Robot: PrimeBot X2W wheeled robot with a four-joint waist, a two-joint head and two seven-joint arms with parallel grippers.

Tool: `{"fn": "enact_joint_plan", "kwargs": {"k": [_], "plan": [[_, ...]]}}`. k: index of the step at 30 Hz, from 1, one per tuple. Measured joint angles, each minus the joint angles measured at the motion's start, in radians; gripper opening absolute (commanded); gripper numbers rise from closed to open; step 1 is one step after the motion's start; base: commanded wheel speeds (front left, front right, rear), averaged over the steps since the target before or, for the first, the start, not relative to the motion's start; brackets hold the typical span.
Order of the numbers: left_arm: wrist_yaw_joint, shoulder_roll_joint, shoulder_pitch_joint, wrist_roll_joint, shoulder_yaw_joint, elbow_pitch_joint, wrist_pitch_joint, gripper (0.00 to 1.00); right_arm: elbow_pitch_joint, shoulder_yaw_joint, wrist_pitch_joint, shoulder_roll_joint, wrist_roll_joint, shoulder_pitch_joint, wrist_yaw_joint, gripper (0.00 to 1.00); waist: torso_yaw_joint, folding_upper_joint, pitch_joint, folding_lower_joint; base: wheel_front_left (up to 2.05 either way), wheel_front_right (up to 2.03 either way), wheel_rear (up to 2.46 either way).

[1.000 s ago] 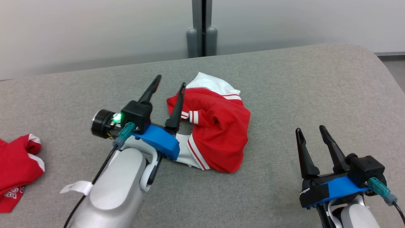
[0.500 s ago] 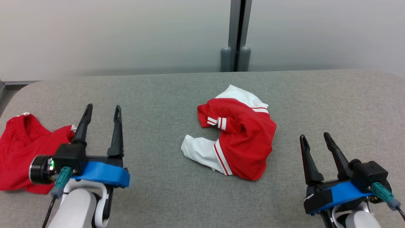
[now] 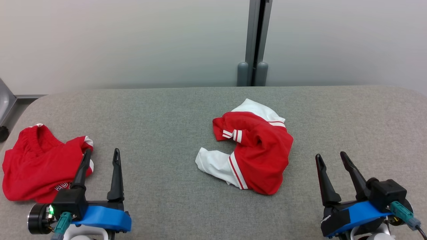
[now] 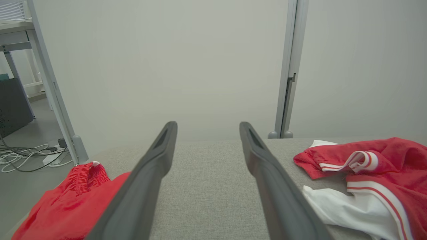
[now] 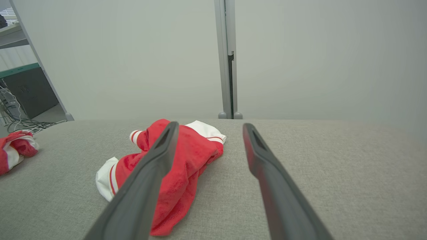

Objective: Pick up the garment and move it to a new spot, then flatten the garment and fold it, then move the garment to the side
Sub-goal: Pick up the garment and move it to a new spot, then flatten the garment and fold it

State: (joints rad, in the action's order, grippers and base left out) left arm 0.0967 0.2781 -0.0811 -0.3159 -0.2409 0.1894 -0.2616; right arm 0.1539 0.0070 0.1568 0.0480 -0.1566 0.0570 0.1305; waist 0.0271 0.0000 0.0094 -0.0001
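a: status?
b: crumpled red-and-white fabric garment (image 3: 253,150) sits mid grey cloth-covered table (image 3: 166,113). my left gripper (image 3: 101,151) and right gripper (image 3: 330,155) both spread wide, empty, at the table's near edge.
a: remaining?
b: i'd say flatten, fold and move aside are all pending.

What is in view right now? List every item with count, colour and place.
crumpled garment: one, red and white, middle of the table
red garment: one, red with white trim, left end of the table
table: one, grey fabric top, spanning the head view
post: one, grey, upright against the pale wall behind the table
cables: several, white and dark, on the floor past the table's left end
left gripper: one, dark fingers, open, near left of the table
right gripper: one, dark fingers, open, near right of the table
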Motion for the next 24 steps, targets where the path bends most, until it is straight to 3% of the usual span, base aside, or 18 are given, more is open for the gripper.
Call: {"fn": "enact_joint_plan", "kwargs": {"k": [24], "plan": [[-0.011,-0.033,0.035,0.029,0.045,-0.004,0.0,1.0,-0.016,0.004,-0.029,0.0,0.001,-0.026,0.0,1.0,0.001,0.0,-0.013,0.0001,0.0,0.0,0.0]]}}
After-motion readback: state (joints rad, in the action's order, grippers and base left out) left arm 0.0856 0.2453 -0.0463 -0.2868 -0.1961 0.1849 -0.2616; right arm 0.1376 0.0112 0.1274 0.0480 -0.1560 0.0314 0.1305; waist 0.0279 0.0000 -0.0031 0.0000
